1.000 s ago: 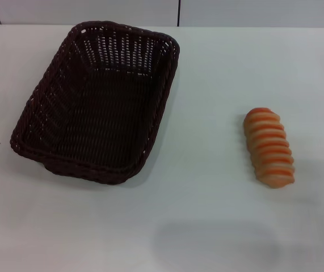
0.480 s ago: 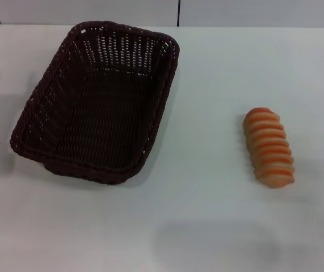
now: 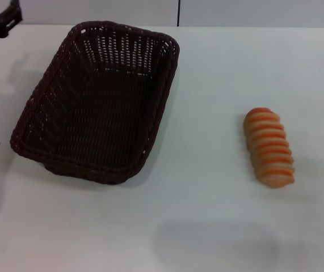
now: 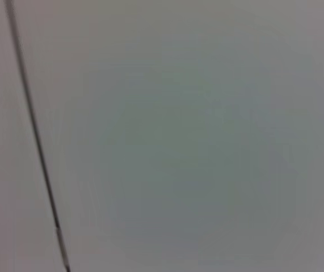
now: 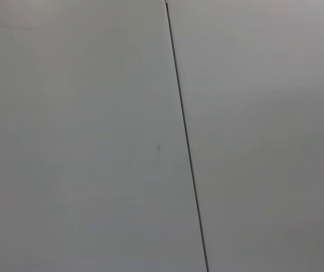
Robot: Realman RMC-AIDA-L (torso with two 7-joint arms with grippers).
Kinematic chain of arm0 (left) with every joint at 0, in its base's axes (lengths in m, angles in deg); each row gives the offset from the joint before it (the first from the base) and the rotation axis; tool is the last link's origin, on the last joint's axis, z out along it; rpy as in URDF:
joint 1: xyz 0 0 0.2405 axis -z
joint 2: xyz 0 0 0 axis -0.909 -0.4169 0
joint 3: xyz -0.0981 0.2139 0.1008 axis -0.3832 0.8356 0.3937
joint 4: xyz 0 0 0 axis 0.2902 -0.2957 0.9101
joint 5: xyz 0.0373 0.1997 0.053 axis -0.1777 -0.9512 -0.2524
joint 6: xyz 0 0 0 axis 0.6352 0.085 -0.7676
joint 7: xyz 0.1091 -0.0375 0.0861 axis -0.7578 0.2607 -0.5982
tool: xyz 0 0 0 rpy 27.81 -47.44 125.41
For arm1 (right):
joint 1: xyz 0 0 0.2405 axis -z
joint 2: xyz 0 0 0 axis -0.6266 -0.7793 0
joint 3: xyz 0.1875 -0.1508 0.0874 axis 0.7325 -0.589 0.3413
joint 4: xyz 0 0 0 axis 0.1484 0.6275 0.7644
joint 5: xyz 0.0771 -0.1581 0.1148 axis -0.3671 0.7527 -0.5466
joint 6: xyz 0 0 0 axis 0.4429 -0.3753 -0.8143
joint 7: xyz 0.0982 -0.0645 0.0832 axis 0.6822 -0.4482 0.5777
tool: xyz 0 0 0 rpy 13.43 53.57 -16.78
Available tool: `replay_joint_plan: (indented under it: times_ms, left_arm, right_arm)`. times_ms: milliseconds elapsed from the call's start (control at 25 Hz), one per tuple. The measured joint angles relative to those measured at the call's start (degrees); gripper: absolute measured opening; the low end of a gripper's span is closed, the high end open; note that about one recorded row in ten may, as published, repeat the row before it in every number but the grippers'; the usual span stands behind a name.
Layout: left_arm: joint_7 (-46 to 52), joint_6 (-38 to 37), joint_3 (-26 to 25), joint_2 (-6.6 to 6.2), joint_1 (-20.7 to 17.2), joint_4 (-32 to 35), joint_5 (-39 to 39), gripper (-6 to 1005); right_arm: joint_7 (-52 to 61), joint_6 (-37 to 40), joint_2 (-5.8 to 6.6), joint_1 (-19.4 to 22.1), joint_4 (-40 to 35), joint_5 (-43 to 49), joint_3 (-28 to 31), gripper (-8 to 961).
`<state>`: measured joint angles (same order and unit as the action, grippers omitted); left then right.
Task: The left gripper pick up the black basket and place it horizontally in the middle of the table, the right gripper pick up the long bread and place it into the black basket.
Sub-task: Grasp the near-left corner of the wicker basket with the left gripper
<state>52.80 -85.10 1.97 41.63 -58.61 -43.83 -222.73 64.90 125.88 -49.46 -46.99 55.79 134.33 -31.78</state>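
The black basket point(image 3: 96, 102) is a large dark woven wicker basket. It lies at a slant on the left half of the white table point(image 3: 218, 73) and holds nothing. The long bread point(image 3: 269, 147), with orange and cream stripes, lies on the table at the right, well apart from the basket. My left gripper point(image 3: 0, 20) shows as a dark shape at the far left corner of the head view, beyond the basket's far left end. Its fingers cannot be made out. My right gripper is out of view.
A pale wall with a dark vertical seam point(image 3: 179, 12) stands behind the table. The left wrist view shows only a plain surface with a seam point(image 4: 34, 136). The right wrist view shows the same kind of seam point(image 5: 184, 141).
My left gripper has come into the head view at the far left corner. Its shadow on the table has shifted. The basket and the bread have not moved.
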Motion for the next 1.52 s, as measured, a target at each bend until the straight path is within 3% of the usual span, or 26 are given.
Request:
replay_joint_plan:
  times_ms: [80,160,240,320,360,440,600,720,1520]
  left_arm:
    - [-1.99,8.29,-0.53,-0.03,0.27,-4.96,0.05,757]
    - [-6.16,16.47,-1.67,1.16,0.37,-10.15,0.2,754]
    - [-10.31,23.92,-3.54,3.03,0.78,-14.32,0.48,752]
    - [-16.09,35.2,-7.37,6.38,2.31,-18.95,1.39,750]
    - [-19.99,42.92,-10.83,8.66,4.1,-21.06,2.33,749]
    - [-21.86,47.33,-12.54,9.56,5.27,-21.93,3.22,747]
    - [-22.89,56.83,-15.07,9.55,8.72,-22.25,6.43,743]
    - [-23.16,59.13,-16.26,9.56,10.21,-20.64,6.43,739]
    - [-23.75,60.4,-16.81,9.5,15.35,-7.33,5.62,717]
  right_arm:
    - [0.0,-0.16,0.0,-0.16,-0.05,-0.01,0.07,772]
    - [0.0,-0.57,0.0,-0.31,-0.1,-0.02,0.23,772]
    - [0.0,-1.0,0.0,-0.53,-0.29,-0.03,0.39,772]
    - [0.0,-1.28,-0.01,-0.68,-0.41,-0.04,0.4,772]
    - [0.0,-1.43,-0.01,-0.74,-0.44,-0.07,0.41,772]
    - [0.0,-1.61,-0.02,-0.81,-0.62,-0.11,0.43,772]
    - [0.14,-1.61,-0.05,-0.87,-1.01,-0.14,0.21,772]
    - [0.13,-1.55,-0.07,-0.86,-0.92,-0.14,0.1,772]
    - [0.09,-1.52,-0.02,-0.74,-0.8,0.09,-0.06,772]
